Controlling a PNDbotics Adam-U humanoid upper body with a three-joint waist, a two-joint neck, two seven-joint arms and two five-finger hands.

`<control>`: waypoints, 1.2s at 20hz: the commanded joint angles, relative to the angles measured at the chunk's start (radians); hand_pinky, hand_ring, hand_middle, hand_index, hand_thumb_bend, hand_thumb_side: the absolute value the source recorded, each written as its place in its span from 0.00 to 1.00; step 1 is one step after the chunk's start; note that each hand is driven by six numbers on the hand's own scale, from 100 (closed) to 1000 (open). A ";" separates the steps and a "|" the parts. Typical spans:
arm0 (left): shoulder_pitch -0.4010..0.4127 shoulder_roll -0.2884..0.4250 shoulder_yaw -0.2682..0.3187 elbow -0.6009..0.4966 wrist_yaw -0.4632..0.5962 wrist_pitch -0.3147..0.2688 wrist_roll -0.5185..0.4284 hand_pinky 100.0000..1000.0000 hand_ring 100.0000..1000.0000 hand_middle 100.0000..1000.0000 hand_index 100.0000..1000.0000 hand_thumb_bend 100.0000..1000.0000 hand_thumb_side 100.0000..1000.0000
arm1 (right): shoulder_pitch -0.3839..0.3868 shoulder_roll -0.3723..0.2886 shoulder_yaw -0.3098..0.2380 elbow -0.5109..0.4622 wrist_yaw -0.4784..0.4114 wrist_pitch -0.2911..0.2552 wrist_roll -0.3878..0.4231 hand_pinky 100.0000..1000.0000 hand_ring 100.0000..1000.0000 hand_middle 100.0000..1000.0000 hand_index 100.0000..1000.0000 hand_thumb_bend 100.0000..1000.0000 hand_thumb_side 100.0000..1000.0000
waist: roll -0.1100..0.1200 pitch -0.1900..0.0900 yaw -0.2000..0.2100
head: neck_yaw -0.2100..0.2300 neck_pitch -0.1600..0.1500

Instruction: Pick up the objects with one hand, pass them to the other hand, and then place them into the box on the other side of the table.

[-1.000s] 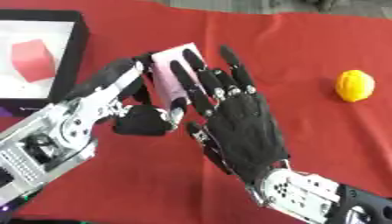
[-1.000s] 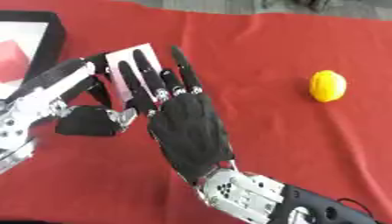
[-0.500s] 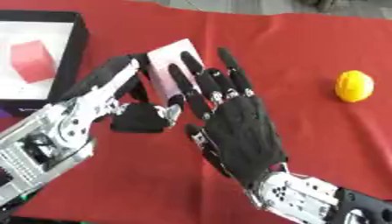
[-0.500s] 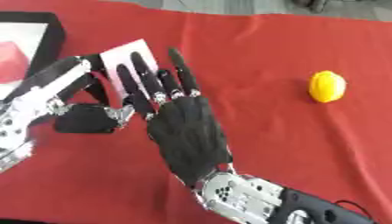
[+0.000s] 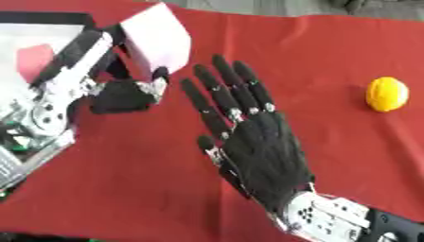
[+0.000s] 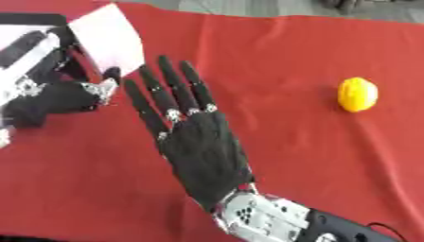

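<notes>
We're holding our right hand (image 5: 261, 146) open in the middle, black fingers straight and spread, pointing up-left, palm facing away from the camera, gripping nothing. Our left hand (image 5: 124, 92) is coming in from the left w/ fingers and thumb curled round a pale pink box-shaped block (image 5: 157, 38), lifted above the red tablecloth (image 5: 314, 56). The block is sitting just beside the right fingertips, apart from them. No writing or label readable on the block or anywhere else. Block's long axis is running roughly top-left to bottom-right, broad face tilted toward the camera.

Behind the left arm, at the far-left edge, we're seeing a black-rimmed box with white inside (image 5: 41, 33) holding a red cube-like object (image 5: 35, 61), partly hidden by the arm. Well off to the right, a yellow lemon-shaped object (image 5: 387, 93) is lying on the cloth.
</notes>
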 commanded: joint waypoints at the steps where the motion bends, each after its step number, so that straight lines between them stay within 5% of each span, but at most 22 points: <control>1: 0.004 0.065 0.050 -0.013 0.021 -0.011 0.046 0.65 0.39 0.20 0.19 0.00 0.17 | -0.002 -0.024 -0.018 -0.021 -0.028 -0.003 -0.032 0.91 0.96 0.87 0.93 0.43 0.00 | 0.006 -0.029 -0.001 | 0.012 -0.023; 7: 0.066 0.127 0.122 0.031 0.060 -0.042 0.123 0.65 0.39 0.21 0.20 0.00 0.18 | 0.007 -0.037 -0.033 -0.021 -0.044 -0.002 -0.051 0.91 0.95 0.86 0.92 0.43 0.00 | 0.006 -0.032 -0.006 | 0.035 -0.051; 15: 0.103 0.133 0.184 0.224 0.000 -0.162 0.209 0.65 0.40 0.21 0.21 0.00 0.19 | 0.022 -0.046 -0.043 -0.021 -0.072 0.006 -0.143 0.87 0.93 0.82 0.91 0.43 0.00 | 0.000 -0.032 -0.010 | 0.071 -0.071; 24: 0.099 0.109 0.226 0.397 -0.027 -0.180 0.214 0.68 0.43 0.25 0.27 0.00 0.18 | 0.024 -0.045 -0.052 -0.021 -0.092 0.012 -0.187 0.87 0.93 0.82 0.91 0.43 0.00 | -0.009 -0.023 -0.014 | 0.109 -0.083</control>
